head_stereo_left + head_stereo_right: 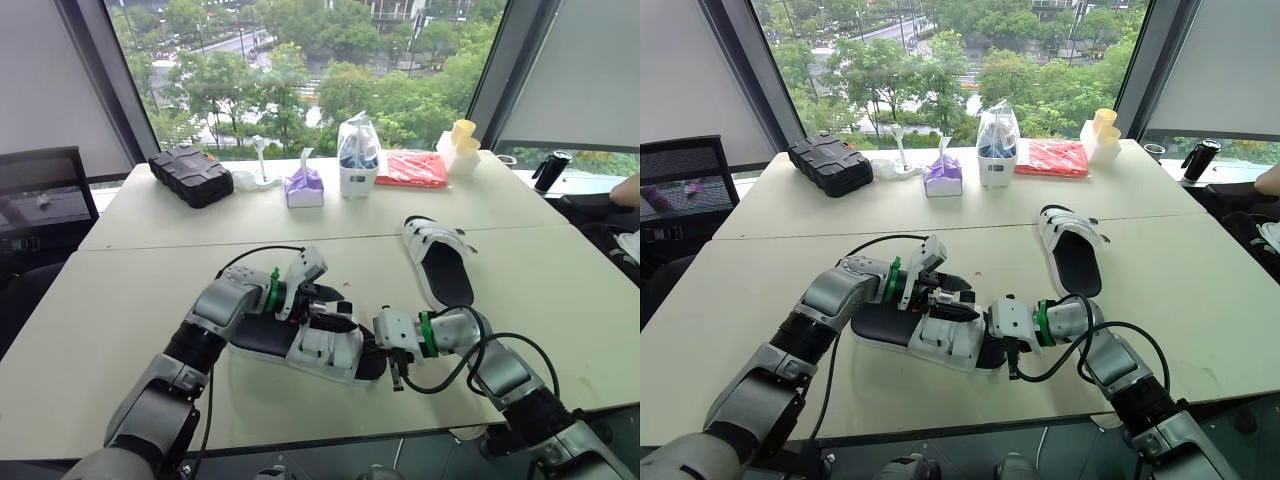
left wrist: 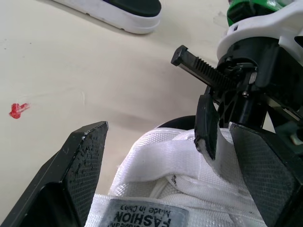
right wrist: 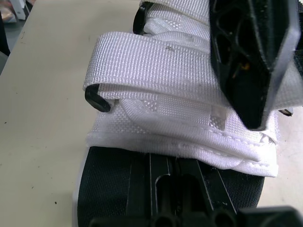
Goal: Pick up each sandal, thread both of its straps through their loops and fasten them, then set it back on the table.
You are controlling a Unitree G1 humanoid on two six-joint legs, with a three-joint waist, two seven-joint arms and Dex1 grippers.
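The near sandal (image 1: 320,345) lies on the surface (image 1: 120,300), close to the front edge, between the two arms. It has a black footbed and a white upper, and the upper is turned toward the right arm.

The left claw (image 2: 165,130) is over the white upper. Its two fingers (image 2: 85,165) are spread wide, one on each side of the upper, and they pinch nothing. In the left wrist view a label with the word FASHION (image 2: 142,215) is sewn on the upper just below the claw.

The right claw (image 1: 380,350) is at the same end of the sandal, just beside the left one and touching the white fabric. It is pressed together.

In the right wrist view a white strap (image 3: 156,56) goes around a black loop (image 3: 97,100) at the side of the sandal and lies folded flat across the upper. A black finger of the left claw comes down onto the upper beside this strap.

The far sandal (image 1: 440,265) lies flat on the surface, well apart from both claws, beyond the right arm. Its black footbed is up and its white straps are at the far end.

A small red mark (image 2: 18,109) is on the surface near the left claw.

Along the window side stand a black case (image 1: 190,175), a purple tissue pack (image 1: 304,187), a bag (image 1: 358,152), a red packet (image 1: 412,168) and yellow cups (image 1: 462,135).
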